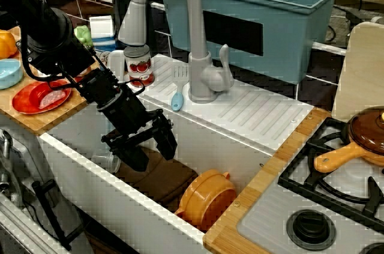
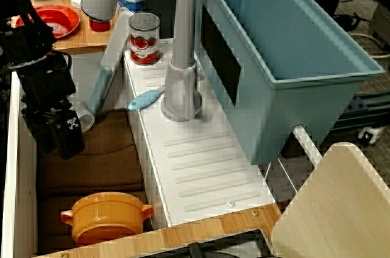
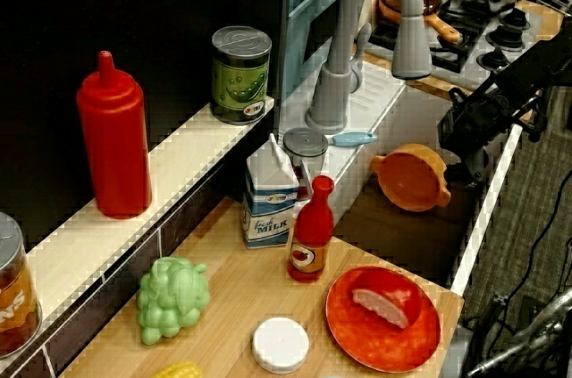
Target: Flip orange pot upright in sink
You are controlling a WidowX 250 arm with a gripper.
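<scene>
The orange pot (image 1: 206, 199) rests at the right end of the white sink (image 1: 198, 146), on the brown mat (image 1: 162, 179). It looks overturned, with its base showing and its side handles sticking out (image 2: 106, 216). My black gripper (image 1: 150, 149) hangs inside the sink to the left of the pot, apart from it. It is open, with nothing between the fingers (image 1: 166, 139). The overhead view puts the gripper (image 2: 56, 141) above the mat, well behind the pot. In the side view the gripper (image 3: 468, 163) is just right of the pot (image 3: 409, 177).
A clear cup (image 2: 82, 118) lies in the sink's left end by my gripper. The grey faucet (image 1: 201, 77), a tomato can (image 1: 138, 65) and a blue-handled fork (image 1: 177, 99) are on the ledge. Behind is a blue-grey tub (image 1: 258, 20); a brown-lidded pan (image 1: 366, 137) sits on the stove.
</scene>
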